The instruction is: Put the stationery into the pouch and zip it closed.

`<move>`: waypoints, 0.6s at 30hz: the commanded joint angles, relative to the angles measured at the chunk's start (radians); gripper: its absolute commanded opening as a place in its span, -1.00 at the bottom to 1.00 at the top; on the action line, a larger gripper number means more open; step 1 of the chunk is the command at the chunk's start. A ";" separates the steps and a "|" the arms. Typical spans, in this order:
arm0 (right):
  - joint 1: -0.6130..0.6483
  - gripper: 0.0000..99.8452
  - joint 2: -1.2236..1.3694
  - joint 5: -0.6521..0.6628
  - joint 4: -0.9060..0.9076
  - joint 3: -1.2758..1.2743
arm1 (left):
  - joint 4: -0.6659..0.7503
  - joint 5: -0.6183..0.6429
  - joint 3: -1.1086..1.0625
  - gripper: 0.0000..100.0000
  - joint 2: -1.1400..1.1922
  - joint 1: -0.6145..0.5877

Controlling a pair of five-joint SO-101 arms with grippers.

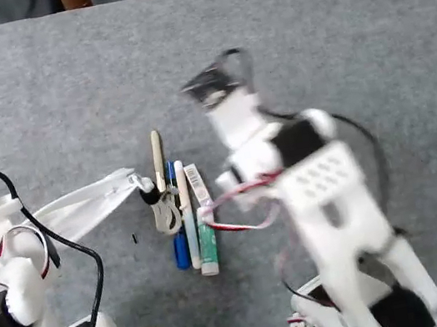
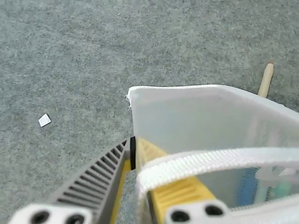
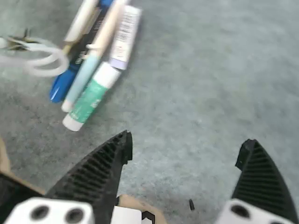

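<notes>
Several stationery pieces lie just beside pouch mouth, none inside yet. Left gripper pinches pouch edge; I judge this props mouth open for loading. Right gripper spread wide, empty, on stationery's far side from pouch. Left wrist view shows me pinch; high view leaves it unclear.
</notes>
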State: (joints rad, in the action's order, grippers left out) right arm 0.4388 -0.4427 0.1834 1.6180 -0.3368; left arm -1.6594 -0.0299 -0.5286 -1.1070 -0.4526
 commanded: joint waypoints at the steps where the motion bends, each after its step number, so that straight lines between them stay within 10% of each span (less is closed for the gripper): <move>1: 0.118 -0.28 0.134 -0.009 -0.087 0.053 | 0.025 0.011 0.001 -0.94 0.008 -0.016; 18: 0.098 -0.28 0.657 -0.015 -0.552 0.091 | 0.023 0.014 -0.005 -0.94 0.008 -0.124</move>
State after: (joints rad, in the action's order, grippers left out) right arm 0.5692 0.1726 0.1803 1.1178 -0.3122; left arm -1.6548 -0.0269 -0.5301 -1.1070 -0.5631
